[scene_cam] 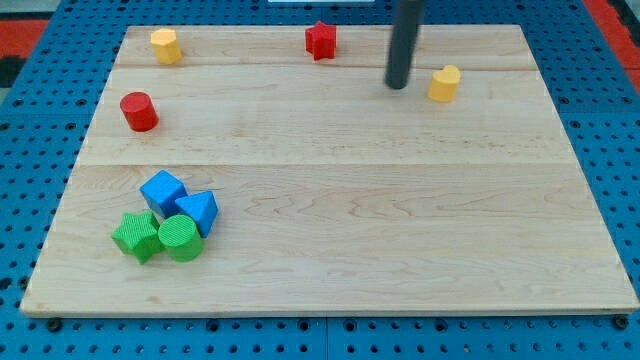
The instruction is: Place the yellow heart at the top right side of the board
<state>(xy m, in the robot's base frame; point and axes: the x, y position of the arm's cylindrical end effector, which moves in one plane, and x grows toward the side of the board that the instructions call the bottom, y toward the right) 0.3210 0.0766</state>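
- The yellow heart [445, 83] sits in the upper right part of the board [340, 250], near the top edge but short of the corner; bare wood lies to its right and above it.
- My tip [397, 86] stands just beside the heart on the view's left, apart from it by a small gap. The tool is a plain rod with nothing to open or close, and it holds nothing.
- Risk: from this side a straight push drives the heart toward the view's right. If the line of push runs off the heart's middle, the lobed shape may turn and slip off the tip, probably toward the view's bottom.
- Risk: the board's right edge and top edge are both close to the goal. Too long a push could send the heart off the board onto the blue desk [610, 120].
- Risk: the rod hides part of what lies behind it, so contact may be hard to judge.
- The red star [320, 40] lies to the left of the tip, well clear of a rightward push.
- The yellow block [166, 46] at top left could be mistaken for the heart; its shape looks different.
- The red cylinder [139, 111], blue cube [162, 190], blue prism [199, 211], green star [137, 236] and green cylinder [180, 238] are well apart and pose no hazard.
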